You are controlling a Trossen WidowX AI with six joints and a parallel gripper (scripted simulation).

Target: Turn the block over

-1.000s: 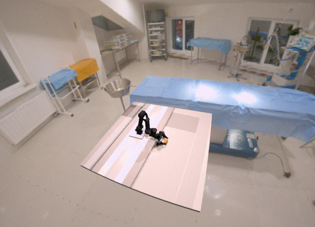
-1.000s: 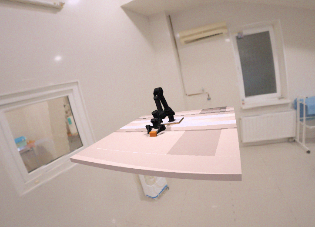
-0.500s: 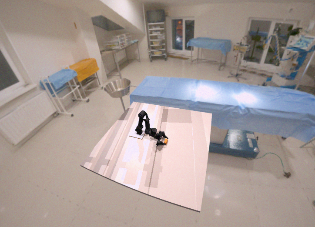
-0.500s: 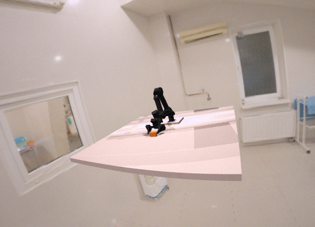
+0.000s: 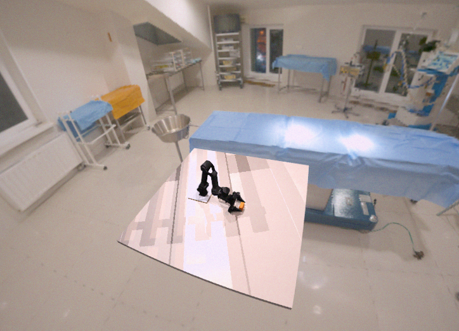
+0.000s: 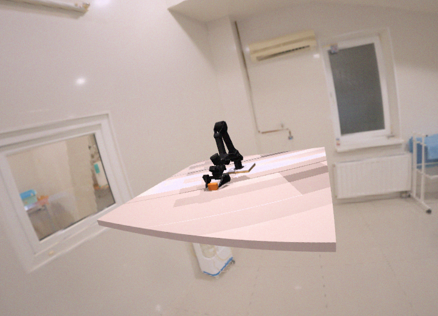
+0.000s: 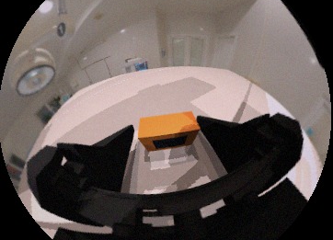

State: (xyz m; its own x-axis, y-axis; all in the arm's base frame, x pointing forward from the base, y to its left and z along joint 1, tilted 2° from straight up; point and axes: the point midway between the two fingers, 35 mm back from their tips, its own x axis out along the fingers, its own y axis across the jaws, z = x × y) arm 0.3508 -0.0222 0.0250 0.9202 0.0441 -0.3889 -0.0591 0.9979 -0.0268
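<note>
While your gripper sits low w/ jaws spread wide, gripping nothing, the orange block rests on the table btwn the fingers, dark marked face toward wrist cam.

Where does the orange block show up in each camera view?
Top: orange block just right of centre, at the arm's tip on the table.
Exterior: block left of centre, under the open tool.
Wrist: block at centre, between the black fingers.
Shared landmark: the black arm.
</note>
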